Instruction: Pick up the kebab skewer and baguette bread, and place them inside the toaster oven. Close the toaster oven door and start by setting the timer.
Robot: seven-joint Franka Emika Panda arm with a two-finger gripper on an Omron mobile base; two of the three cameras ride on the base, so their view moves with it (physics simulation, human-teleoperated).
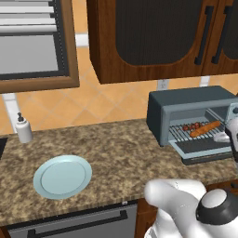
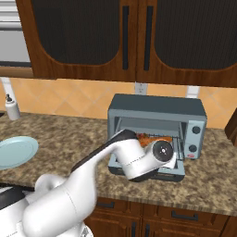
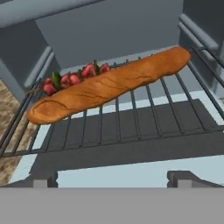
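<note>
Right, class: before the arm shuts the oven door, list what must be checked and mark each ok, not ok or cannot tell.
1. baguette bread lies on the wire rack inside the toaster oven: ok.
2. kebab skewer on the rack behind the bread: ok.
3. pincer open and holding nothing: ok.
4. toaster oven door dropped open, not yet shut: not ok.
5. Food clear of the door's swing: ok, both sit back on the rack.
6. Timer knob setting: cannot tell.

Glossy white arm [image 2: 69, 194], dark joints
</note>
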